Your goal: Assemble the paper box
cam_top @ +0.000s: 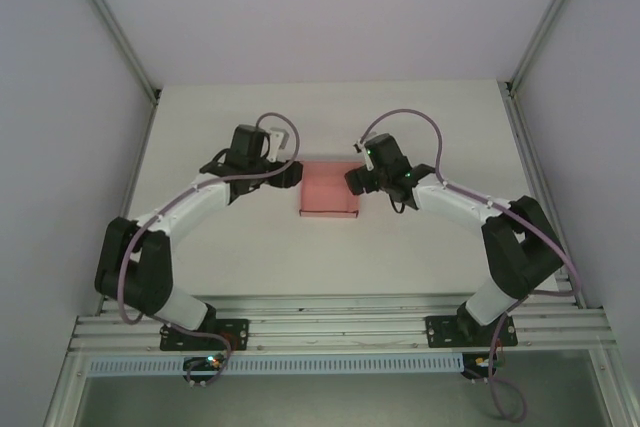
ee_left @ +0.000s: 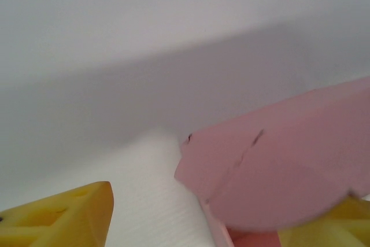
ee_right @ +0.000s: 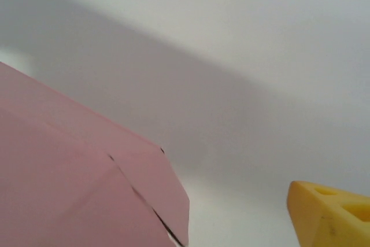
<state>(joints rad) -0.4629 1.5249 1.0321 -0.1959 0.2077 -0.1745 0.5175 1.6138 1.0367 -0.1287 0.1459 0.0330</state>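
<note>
**Top view.** The pink box [cam_top: 330, 190] lies at the middle of the white surface [cam_top: 400, 257]. It is a rectangle with a darker strip along its near edge. The left arm [cam_top: 190, 205] reaches in from the left and the right arm [cam_top: 470, 205] from the right. Both are bolted to the rail [cam_top: 340, 325] at the near edge. The left fingers [cam_top: 292, 173] stand at the box's far left corner, and the right fingers [cam_top: 356, 179] at its far right corner. Whether either set touches the card cannot be told from here.

**Left wrist view.** The yellow left fingers [ee_left: 63, 219] stand wide apart, one at the lower left and one at the lower right. The box [ee_left: 277, 166] enters from the right as a creased panel with a rounded flap. The flap overlaps the lower-right finger. The lower-left finger is well apart from the card, with bare surface [ee_left: 150, 201] between them. Nothing is clamped.

**Right wrist view.** One of the yellow right fingers [ee_right: 332, 215] shows at the lower right corner. The box [ee_right: 69, 189] takes up the lower left as a folded panel with a dark slit along one crease and a pointed corner. Bare surface [ee_right: 231, 218] separates finger and card. The fingers are spread wide and hold nothing.
</note>
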